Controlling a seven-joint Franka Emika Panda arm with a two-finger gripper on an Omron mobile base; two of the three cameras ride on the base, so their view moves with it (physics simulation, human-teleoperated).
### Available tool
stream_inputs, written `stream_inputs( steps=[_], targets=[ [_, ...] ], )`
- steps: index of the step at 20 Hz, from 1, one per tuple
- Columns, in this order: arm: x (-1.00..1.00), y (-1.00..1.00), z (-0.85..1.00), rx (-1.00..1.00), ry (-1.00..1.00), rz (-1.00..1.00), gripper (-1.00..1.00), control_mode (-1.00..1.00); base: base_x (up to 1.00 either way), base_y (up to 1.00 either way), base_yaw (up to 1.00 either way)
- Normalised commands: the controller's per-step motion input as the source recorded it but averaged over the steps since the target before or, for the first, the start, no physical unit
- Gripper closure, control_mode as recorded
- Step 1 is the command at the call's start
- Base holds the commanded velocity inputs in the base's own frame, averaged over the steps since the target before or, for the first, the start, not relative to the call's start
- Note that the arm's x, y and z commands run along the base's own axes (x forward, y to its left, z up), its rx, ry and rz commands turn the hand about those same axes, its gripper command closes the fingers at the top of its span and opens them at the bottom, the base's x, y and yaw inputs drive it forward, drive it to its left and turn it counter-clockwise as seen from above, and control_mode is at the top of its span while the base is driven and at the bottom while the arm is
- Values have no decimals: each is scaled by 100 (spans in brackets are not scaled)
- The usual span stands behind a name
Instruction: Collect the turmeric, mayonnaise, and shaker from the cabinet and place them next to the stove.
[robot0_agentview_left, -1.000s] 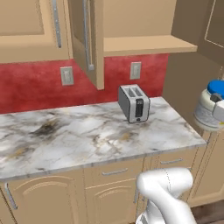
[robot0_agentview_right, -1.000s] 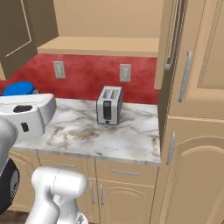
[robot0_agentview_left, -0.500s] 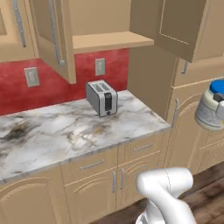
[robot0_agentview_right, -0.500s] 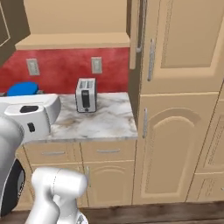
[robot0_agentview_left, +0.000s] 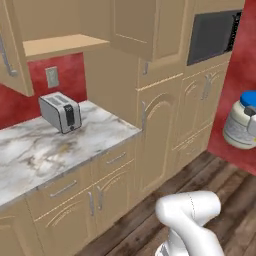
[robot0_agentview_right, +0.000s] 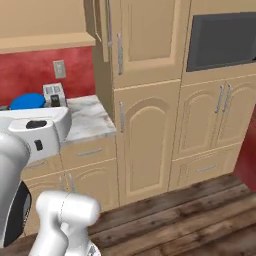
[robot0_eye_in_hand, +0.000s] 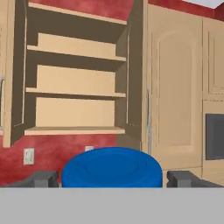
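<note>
Left base view, left to right: toaster (robot0_agentview_left: 60, 112) on the marble desk (robot0_agentview_left: 45, 150), tall tan cupboards, dark wall oven (robot0_agentview_left: 214, 35), then the mayonnaise (robot0_agentview_left: 242, 121) at far right, off the desk, in the air over the wood floor (robot0_agentview_left: 235, 200). Jar upright, long axis vertical, blue lid up. Hand view: open cabinet (robot0_eye_in_hand: 74, 83) with bare shelves up left; the blue lid sits between the two fingertips (robot0_eye_in_hand: 41, 178), jaws spread wide around the jar, holding it, gripper (robot0_eye_in_hand: 111, 179) centred on it
</note>
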Motion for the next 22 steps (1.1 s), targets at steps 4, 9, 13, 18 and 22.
stream_inputs(
  steps=[4, 9, 13, 18, 22],
  targets=[
    [0, 0, 0, 0, 0, 0, 100, 100, -67, 2, -57],
    [0, 0, 0, 0, 0, 0, 100, 100, -49, 20, -58],
    [0, 0, 0, 0, 0, 0, 100, 100, -24, 34, -57],
    [0, 0, 0, 0, 0, 0, 100, 100, -11, 39, -56],
    [0, 0, 0, 0, 0, 0, 100, 100, -13, 10, -57]
  ],
)
